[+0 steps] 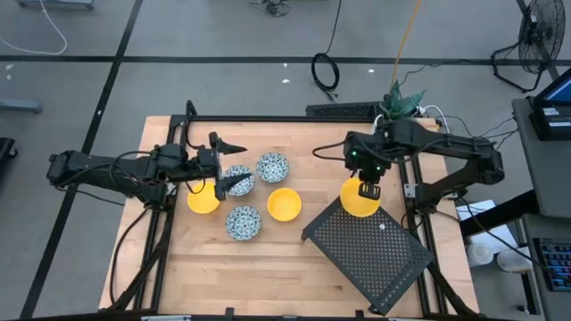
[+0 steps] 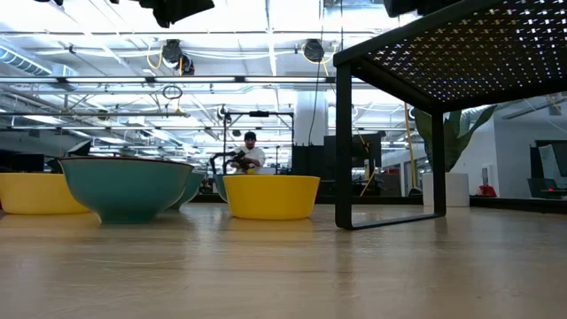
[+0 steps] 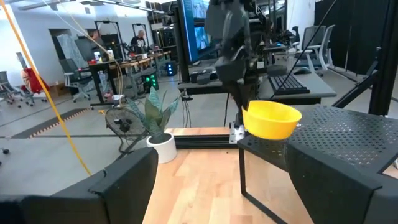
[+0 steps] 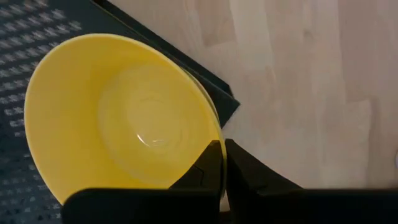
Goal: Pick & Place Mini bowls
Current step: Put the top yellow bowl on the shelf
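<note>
A yellow mini bowl (image 1: 359,198) hangs in my right gripper (image 1: 368,189) over the far left corner of the black perforated rack (image 1: 366,250); the left wrist view shows this yellow bowl (image 3: 270,118) just above that corner. On the table sit two more yellow bowls (image 1: 203,198) (image 1: 285,203) and three blue-and-white patterned bowls (image 1: 272,167) (image 1: 243,223) (image 1: 236,180). My left gripper (image 1: 234,165) is open, raised over the left-most patterned bowl and touching nothing. In the low view, a teal bowl (image 2: 124,188) and a yellow bowl (image 2: 270,197) rest on their bases. My right gripper (image 4: 224,168) pinches the yellow bowl's rim (image 4: 219,140), one finger (image 4: 202,171) inside the bowl and one (image 4: 255,177) outside its wall. The fingers come from above, slanting down. The bowl sits slightly tilted over the rack's corner; I cannot tell whether its base touches the rack.
A white plant pot (image 3: 163,146) with green leaves stands at the table's far edge near the right arm. The rack (image 2: 443,53) stands on thin legs over the table's right near part. Bare wood lies along the near edge. People sit in the room beyond.
</note>
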